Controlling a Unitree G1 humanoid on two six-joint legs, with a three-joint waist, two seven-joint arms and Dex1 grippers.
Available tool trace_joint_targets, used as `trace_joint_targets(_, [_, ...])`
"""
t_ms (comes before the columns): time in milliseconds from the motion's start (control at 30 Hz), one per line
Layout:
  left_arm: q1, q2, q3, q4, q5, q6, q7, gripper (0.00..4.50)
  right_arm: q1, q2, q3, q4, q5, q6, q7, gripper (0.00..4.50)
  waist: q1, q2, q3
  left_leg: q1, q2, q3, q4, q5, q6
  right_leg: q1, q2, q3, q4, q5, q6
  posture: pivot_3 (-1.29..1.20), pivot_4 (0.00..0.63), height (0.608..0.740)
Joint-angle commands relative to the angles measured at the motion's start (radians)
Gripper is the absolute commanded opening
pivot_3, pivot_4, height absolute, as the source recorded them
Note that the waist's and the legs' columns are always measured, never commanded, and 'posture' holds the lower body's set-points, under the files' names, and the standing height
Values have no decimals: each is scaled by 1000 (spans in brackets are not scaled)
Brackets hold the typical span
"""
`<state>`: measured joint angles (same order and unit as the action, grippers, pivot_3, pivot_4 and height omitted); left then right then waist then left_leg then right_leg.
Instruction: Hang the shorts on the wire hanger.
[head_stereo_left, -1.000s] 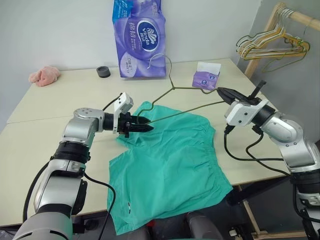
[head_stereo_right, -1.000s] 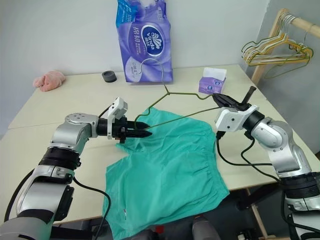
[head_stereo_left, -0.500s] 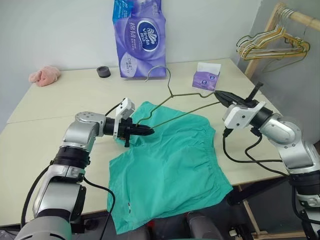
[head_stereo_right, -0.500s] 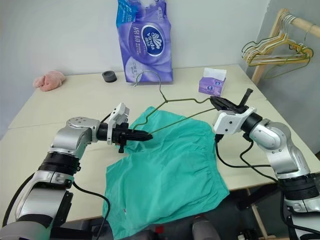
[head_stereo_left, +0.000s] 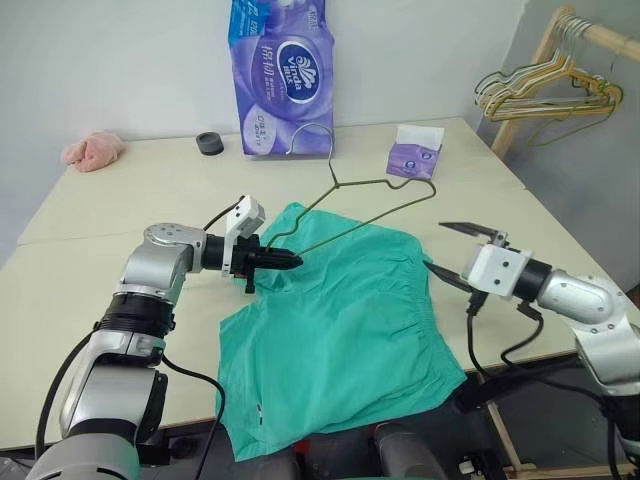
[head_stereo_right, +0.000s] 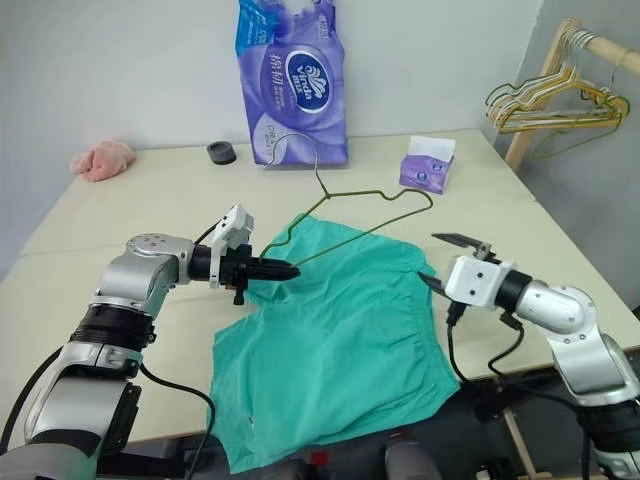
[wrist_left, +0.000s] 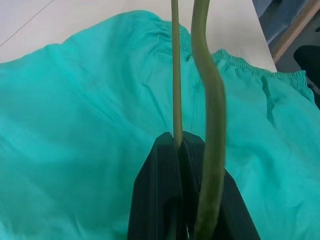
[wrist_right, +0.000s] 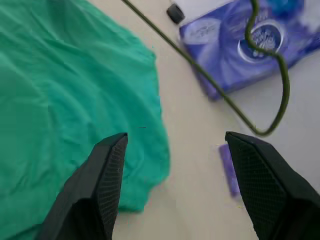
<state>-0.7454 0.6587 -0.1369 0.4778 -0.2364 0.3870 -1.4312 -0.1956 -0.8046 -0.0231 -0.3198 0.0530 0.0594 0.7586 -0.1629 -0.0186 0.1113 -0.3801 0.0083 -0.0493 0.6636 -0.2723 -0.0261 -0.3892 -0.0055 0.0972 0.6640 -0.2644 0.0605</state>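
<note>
So far the left gripper (head_stereo_left: 288, 261) is clamped on one end of the wire hanger (head_stereo_left: 345, 205), holding it raised over the shorts (head_stereo_left: 340, 330), while the right gripper (head_stereo_left: 452, 252), fingers spread and empty, hangs beside the waistband. By my reading the hanging is not yet done: the shorts lie flat on the table (head_stereo_left: 120, 215), off the hanger.

Teal-green shorts (head_stereo_left: 340, 330), olive wire hanger (head_stereo_left: 375, 207), purple pack (head_stereo_left: 280, 75), seemingly pink cloth (head_stereo_left: 92, 150).
</note>
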Motion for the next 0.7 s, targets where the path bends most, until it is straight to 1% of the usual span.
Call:
trace_joint_targets(33, [-34,34,-29,-14,40,-94,-51,0,-48,-61,-92,-77,125,164,66,3363,-2,0,0,0,0,0,0,0,0,0,0,0,0,0,0,-172,80,740])
trace_joint_targets(167, [-41,50,-65,-30,72,-161,-108,0,-113,-141,-101,-118,216,326,142,3363,-3,0,0,0,0,1,-1,0,0,0,0,0,0,0,0,-177,79,740])
trace_joint_targets(333, [-66,45,-98,-37,97,-219,-152,0,-196,-182,-1,-145,305,505,233,3363,-4,0,0,0,1,1,0,0,0,0,1,-1,-1,-1,0,-187,76,740])
trace_joint_targets(433, [-79,35,-102,-28,100,-225,-157,0,-223,-193,62,-152,304,547,267,3363,-4,0,0,-1,1,1,0,0,0,0,1,-1,-1,-1,1,-187,77,740])
trace_joint_targets(567, [-86,29,-107,-24,111,-252,-154,0,-298,-173,170,-127,261,593,280,3363,-6,0,0,-1,1,2,0,0,0,-1,1,0,-1,-2,2,-187,77,740])
trace_joint_targets(700, [-74,29,-109,-36,119,-267,-151,0,-358,-159,236,-86,222,624,278,3363,-7,0,0,-1,2,1,-1,0,0,-1,1,-1,-1,-2,2,-184,79,740])
